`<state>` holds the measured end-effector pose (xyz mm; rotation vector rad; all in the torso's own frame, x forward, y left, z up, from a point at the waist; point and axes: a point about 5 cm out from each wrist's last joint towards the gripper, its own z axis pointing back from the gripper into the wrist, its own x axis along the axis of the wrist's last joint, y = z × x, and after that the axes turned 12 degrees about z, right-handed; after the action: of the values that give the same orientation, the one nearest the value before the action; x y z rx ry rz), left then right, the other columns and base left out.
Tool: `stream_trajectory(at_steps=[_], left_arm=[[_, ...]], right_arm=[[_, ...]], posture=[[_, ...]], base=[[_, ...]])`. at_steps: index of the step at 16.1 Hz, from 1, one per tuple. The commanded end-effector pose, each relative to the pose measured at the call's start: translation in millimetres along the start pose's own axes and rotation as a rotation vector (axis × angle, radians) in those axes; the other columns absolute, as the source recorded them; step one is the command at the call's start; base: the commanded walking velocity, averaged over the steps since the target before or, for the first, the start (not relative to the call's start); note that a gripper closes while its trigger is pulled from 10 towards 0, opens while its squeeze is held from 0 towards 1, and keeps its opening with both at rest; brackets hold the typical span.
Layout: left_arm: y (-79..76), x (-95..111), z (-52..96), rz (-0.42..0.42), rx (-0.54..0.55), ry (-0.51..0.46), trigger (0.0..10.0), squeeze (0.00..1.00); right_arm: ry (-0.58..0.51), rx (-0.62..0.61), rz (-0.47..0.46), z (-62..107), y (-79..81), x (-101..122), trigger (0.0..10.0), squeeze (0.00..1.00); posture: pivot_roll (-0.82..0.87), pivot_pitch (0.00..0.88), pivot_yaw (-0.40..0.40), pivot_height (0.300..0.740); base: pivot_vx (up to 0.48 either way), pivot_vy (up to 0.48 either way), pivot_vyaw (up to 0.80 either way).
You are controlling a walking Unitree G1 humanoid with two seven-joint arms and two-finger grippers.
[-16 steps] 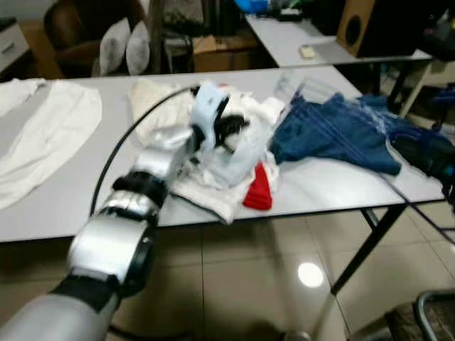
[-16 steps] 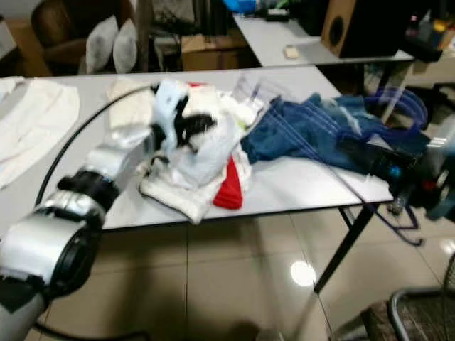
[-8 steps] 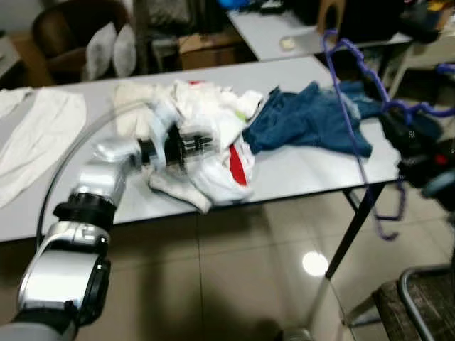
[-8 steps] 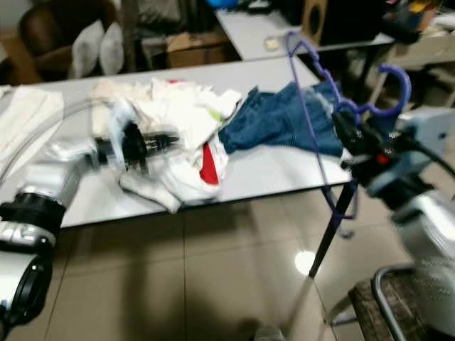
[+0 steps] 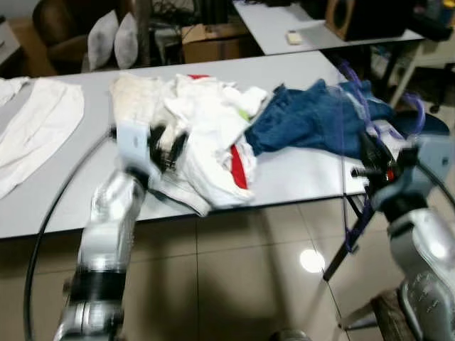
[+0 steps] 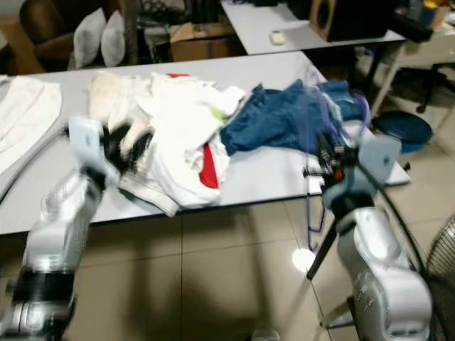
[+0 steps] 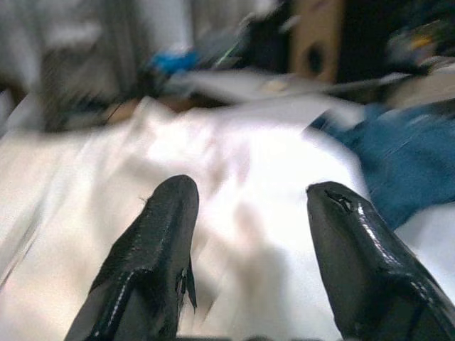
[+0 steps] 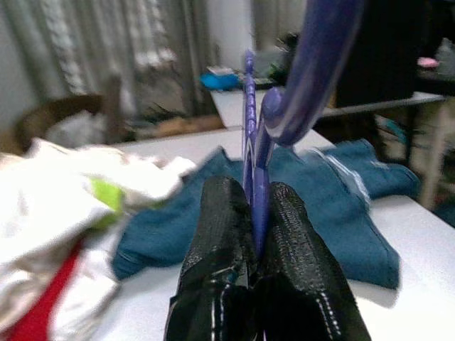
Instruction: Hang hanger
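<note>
A purple plastic hanger [image 8: 316, 57] is clamped between the fingers of my right gripper [image 8: 250, 195], which is shut on it. That gripper [image 5: 368, 158] is held up beside the right end of the grey table [image 5: 64, 192], the hanger's thin frame blurred around it. My left gripper [image 5: 165, 148] stands open at the left edge of a pile of white clothes [image 5: 206, 121], nothing between its fingers [image 7: 160, 241]. A red garment [image 5: 239, 160] pokes out of the pile, and blue jeans [image 5: 306, 124] lie to its right.
White cloth [image 5: 35, 128] lies at the table's left end. Behind are a second table [image 5: 298, 21] with a speaker [image 5: 348, 14], a cardboard box [image 5: 213, 42] and a chair with cushions [image 5: 106, 35]. A blue bin [image 6: 402, 128] sits on the floor, right.
The camera has shifted. My right arm has drawn in closer and lower with the hanger. My left gripper has pulled back from the middle of the white pile to its left edge.
</note>
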<state>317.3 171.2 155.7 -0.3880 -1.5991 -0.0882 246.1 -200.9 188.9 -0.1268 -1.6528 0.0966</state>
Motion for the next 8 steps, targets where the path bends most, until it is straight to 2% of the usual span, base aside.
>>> stream_trajectory(at_steps=[1,3,6,8], left_arm=[[-2.9,4.9,0.2,-0.014,0.019,-0.001,10.0,0.00],[-10.4,3.0,-2.1,0.004,0.029,0.025,10.0,0.00],[-26.9,4.7,-9.7,-0.009,0.003,0.033,10.0,0.00],[-27.8,2.4,-12.1,0.012,0.012,0.048,10.0,0.00]], right_arm=[[-0.013,-0.008,0.012,0.7,3.6,1.2,10.0,0.00],[-0.020,-0.020,-0.015,1.3,12.6,0.6,10.0,0.00],[-0.055,0.004,-0.004,-11.5,27.9,5.2,10.0,0.00],[-0.062,0.002,-0.010,-15.7,31.2,6.1,10.0,0.00]], posture=[[-0.20,0.000,0.043,0.740],[-0.18,0.000,0.022,0.740],[-0.19,0.000,0.006,0.740],[-0.21,0.000,0.052,0.740]], base=[[0.000,0.405,0.00],[0.000,0.422,0.00],[0.000,0.424,0.00],[0.000,0.424,0.00]])
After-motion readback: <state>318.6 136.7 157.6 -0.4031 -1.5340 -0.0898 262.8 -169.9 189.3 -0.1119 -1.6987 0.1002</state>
